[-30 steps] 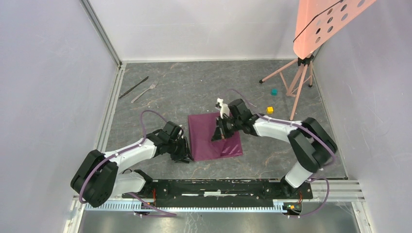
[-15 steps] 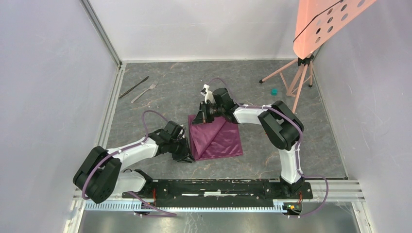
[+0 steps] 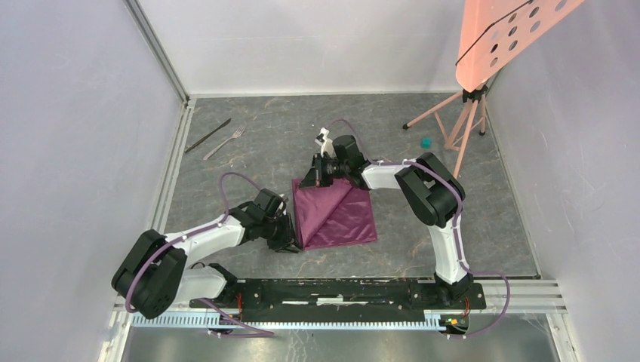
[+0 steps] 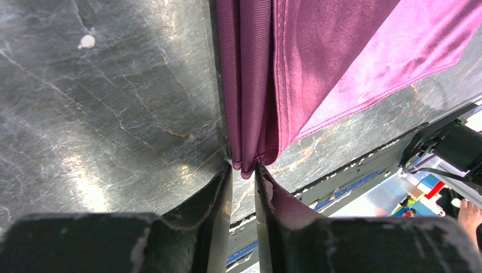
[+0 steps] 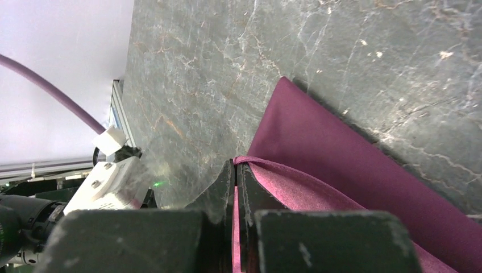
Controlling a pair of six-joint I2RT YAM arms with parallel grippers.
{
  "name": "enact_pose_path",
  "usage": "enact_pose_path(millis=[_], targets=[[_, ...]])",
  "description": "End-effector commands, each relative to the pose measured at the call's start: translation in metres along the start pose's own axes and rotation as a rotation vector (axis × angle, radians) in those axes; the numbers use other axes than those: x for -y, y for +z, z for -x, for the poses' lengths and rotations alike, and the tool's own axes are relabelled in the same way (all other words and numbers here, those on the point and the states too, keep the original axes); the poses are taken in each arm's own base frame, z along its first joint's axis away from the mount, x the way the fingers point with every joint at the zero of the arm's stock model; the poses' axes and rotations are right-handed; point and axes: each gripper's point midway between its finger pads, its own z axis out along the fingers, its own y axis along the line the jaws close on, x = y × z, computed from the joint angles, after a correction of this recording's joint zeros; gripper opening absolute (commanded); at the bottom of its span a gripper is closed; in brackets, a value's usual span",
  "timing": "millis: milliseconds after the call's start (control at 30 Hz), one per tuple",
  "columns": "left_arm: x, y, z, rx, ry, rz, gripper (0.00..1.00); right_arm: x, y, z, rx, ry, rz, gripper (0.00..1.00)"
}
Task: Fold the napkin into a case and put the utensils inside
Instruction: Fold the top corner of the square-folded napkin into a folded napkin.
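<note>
Item: the napkin [image 3: 337,215], plum-purple cloth, plain. Lies in the middle of the table [image 3: 287,132], between the two arms. It is part folded: one layer lies flat on the grey marbled surface, and a second layer is drawn over it on a slant, with a diagonal crease running from the near-left corner towards the far side.

Item: left gripper [image 3: 291,241], black fingers. Low on the table at the napkin's near-left corner. In the wrist view the fingers stand close together with only a narrow gap. The bunched tip of that layered corner sits between the fingertips, so they are nipped on the napkin by its very end.

Item: right gripper [image 3: 312,178], reaching across from the right side to the napkin's far-left corner. Fingers pressed together with a thin fold of the purple cloth caught between them. That edge is lifted a little off the layer below.

Item: the utensils, two pieces, at the far-left of the table, well apart from the napkin and from both grippers. The fork [image 3: 225,142], silver, lies just beside the knife [image 3: 209,135], dark and straight. Both are angled the same way, near the left wall rail.

Item: teal cube [image 3: 426,142], small, far right, near the feet of a tripod [image 3: 462,124].

Item: pink perforated panel [image 3: 502,34], carried on the tripod, in the upper right corner.
</note>
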Motion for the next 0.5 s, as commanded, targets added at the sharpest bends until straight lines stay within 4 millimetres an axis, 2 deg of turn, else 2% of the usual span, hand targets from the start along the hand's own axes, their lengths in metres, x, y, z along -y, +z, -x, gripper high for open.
enact_pose_path(millis=[0, 267, 467], targets=[[-0.017, -0.001, -0.002, 0.029, -0.014, 0.071, 0.30, -0.011, 0.004, 0.028, 0.070, -0.041, 0.041, 0.00], [-0.013, -0.009, 0.001, 0.049, -0.001, 0.066, 0.35, -0.011, 0.006, 0.031, 0.079, -0.036, 0.051, 0.00], [-0.004, -0.023, 0.006, 0.088, 0.013, 0.047, 0.40, -0.009, 0.009, 0.032, 0.078, -0.033, 0.049, 0.00]])
